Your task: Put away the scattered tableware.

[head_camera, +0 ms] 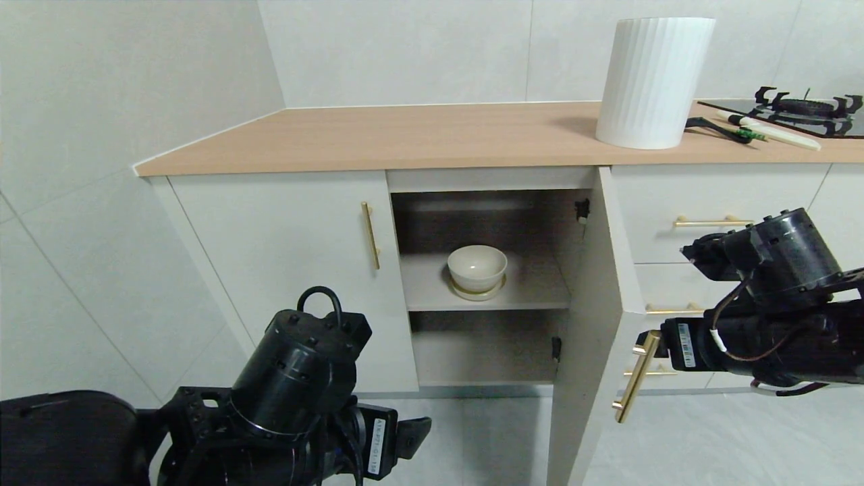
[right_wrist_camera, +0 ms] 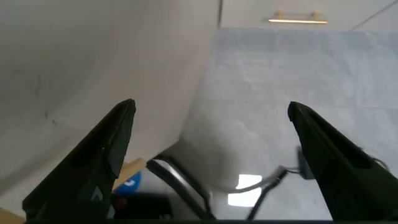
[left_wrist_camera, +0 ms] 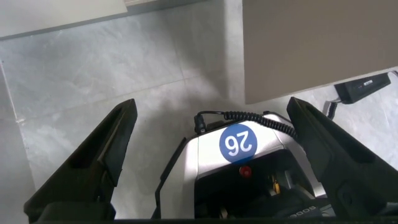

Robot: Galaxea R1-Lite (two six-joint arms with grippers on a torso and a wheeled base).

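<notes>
Inside the open cabinet (head_camera: 486,202), on the upper shelf (head_camera: 533,287), a cream bowl (head_camera: 477,266) sat upright on a small plate (head_camera: 478,293), left of the shelf's middle and close to its near edge. The cabinet's right door (head_camera: 594,304) stood swung out toward the near side, its gold bar handle (head_camera: 636,374) facing right. The left door (head_camera: 283,270) was shut, with its own gold handle (head_camera: 369,235) upright near its right edge. The right gripper (right_wrist_camera: 211,109) hung just beside the open door's handle on the right. Its fingers (right_wrist_camera: 112,149) were spread wide and held nothing, with the door's face close to one finger and grey floor tiles (right_wrist_camera: 280,81) beyond. The left gripper (left_wrist_camera: 211,107) was low and near, in front of the shut left door. It was also spread wide and empty, pointing down at the floor, with the bottom edge of the open door ahead of it. Above the cabinet ran a wooden countertop (head_camera: 405,135). A tall white ribbed container (head_camera: 651,81) stood on it toward the right. Just right of that lay a black-handled utensil (head_camera: 712,126) and a pale one (head_camera: 776,133), beside a black gas burner (head_camera: 806,108) at the far right. Drawers with gold handles (head_camera: 712,221) sat to the right of the open door.
</notes>
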